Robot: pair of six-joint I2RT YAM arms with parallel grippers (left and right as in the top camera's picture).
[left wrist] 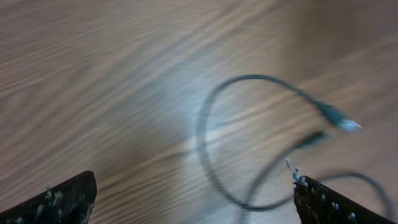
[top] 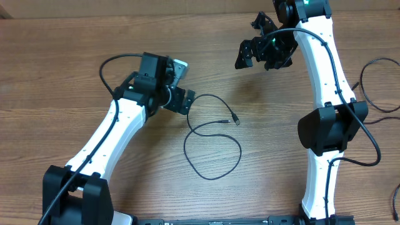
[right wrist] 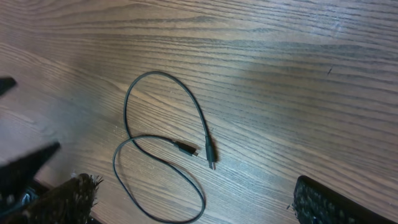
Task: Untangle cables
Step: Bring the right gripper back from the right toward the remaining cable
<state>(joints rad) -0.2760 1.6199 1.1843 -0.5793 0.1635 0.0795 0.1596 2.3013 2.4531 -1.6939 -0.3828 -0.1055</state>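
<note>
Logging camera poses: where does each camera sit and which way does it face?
Overhead: above the table, looking straight down; both arms, left gripper, right gripper and the cable show.
Left wrist: on the left arm, tilted down at the wood; own fingertips in the bottom corners, sharp.
Right wrist: on the right arm, tilted down; own fingertips in the bottom corners.
Shared: all three see the same cable.

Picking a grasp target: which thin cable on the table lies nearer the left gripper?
The looped cable at centre, beside the left gripper; the other cable lies at the right edge, beyond the right arm.
</note>
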